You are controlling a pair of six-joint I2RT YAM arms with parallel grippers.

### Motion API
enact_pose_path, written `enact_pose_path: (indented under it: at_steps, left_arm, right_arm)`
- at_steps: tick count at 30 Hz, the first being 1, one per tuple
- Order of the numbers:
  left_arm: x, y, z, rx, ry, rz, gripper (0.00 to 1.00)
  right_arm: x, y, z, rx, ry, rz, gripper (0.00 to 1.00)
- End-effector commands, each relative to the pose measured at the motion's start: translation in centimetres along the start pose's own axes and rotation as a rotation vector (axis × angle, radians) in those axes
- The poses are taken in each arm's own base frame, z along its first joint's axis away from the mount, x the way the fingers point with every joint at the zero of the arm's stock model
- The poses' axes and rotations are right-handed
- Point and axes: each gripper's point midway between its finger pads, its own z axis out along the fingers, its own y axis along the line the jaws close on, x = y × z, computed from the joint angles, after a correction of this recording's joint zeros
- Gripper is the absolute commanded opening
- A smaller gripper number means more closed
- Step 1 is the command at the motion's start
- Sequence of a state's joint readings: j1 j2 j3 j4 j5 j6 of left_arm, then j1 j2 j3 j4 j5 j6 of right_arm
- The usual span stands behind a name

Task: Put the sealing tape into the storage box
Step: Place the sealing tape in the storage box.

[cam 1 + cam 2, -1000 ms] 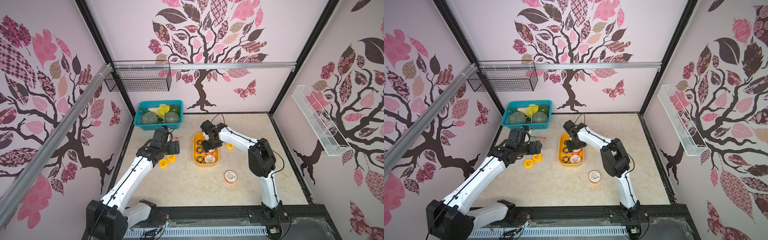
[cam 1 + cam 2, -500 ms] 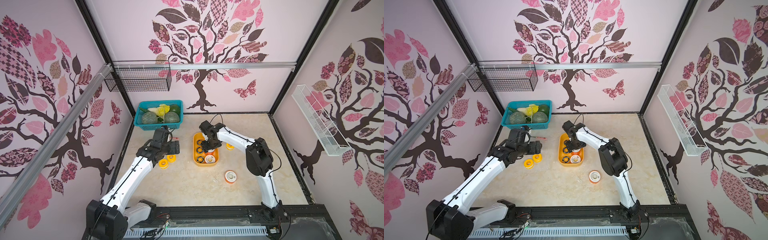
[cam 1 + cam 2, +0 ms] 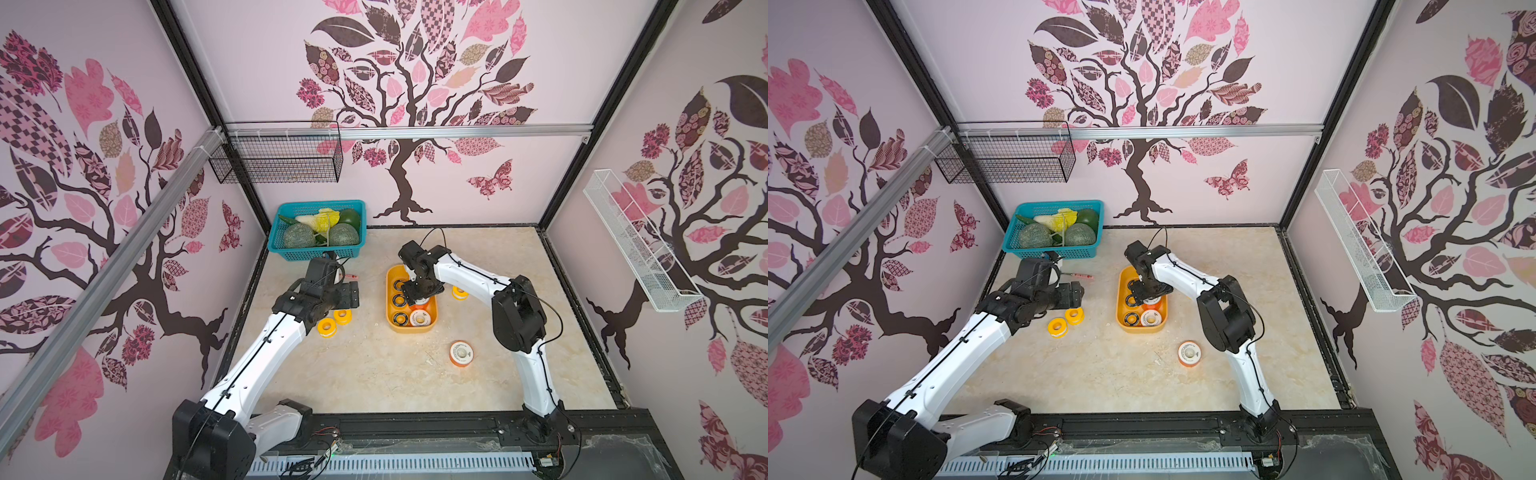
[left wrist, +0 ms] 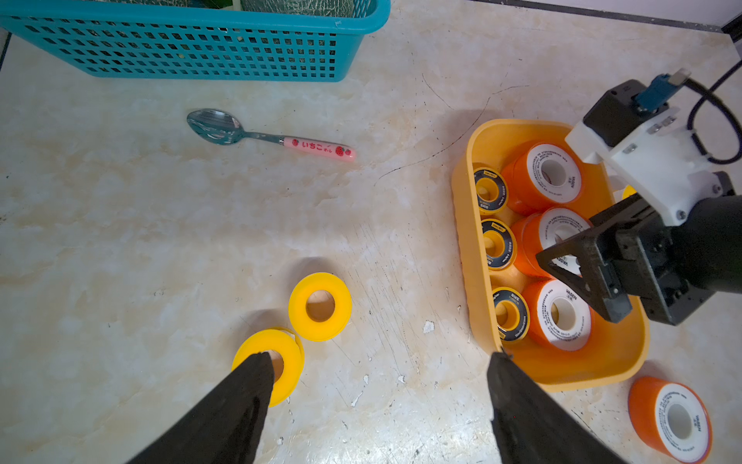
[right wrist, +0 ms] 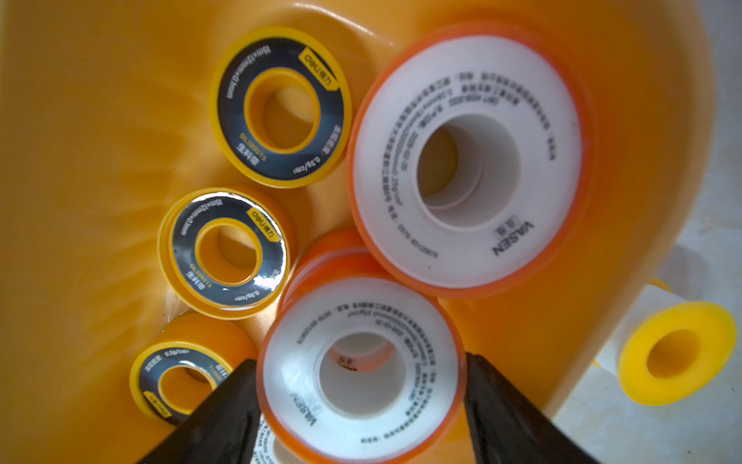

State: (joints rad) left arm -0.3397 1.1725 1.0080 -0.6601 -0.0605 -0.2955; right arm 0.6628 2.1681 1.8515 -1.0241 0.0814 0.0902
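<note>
Orange-rimmed spool (image 5: 361, 309) between the right claw (image 5: 359, 358) apparently half-hides another spool (image 5: 329, 257).

Storage box (image 5: 80, 120) glossy plastic; spoon (image 4: 268, 138) bowl shiny metal; tabletop (image 4: 160, 241) scuffed marble-look

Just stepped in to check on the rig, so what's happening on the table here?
A packing job, partway done. The right gripper is down inside the storage box, its fingers bracketing an orange-rimmed spool that sits on another; whether it is pinching cannot be told. The left gripper hangs open above two plain yellow spools on the table. A third yellow spool and another orange-rimmed one also lie outside the box.
</note>
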Motion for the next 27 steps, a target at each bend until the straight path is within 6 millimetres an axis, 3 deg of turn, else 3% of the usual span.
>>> enact_pose_path:
  at_steps: [1,7,14,19,27]
  left_arm:
    - [-0.7,0.1,-0.2,-0.003,-0.014,-0.006,0.89]
    - [-0.7,0.1,-0.3,-0.003,-0.015,-0.005,0.89]
    - [-0.6,0.0,-0.1,0.000,-0.007,-0.004,0.89]
    - [-0.5,0.1,-0.1,-0.003,-0.003,-0.004,0.89]
    - [-0.4,0.2,0.1,-0.011,0.008,-0.001,0.89]
  right_arm:
    - [-1.0,0.1,-0.7,0.008,-0.026,0.004,0.82]
    - [-1.4,0.2,-2.2,-0.011,-0.061,0.016,0.83]
    - [-2.6,0.6,-7.2,-0.147,-0.188,0.072,0.83]
    - [-2.3,-0.6,-9.3,-0.173,-0.224,0.103,0.83]
    - [-1.1,-3.5,-10.5,-0.208,-0.246,0.182,0.82]
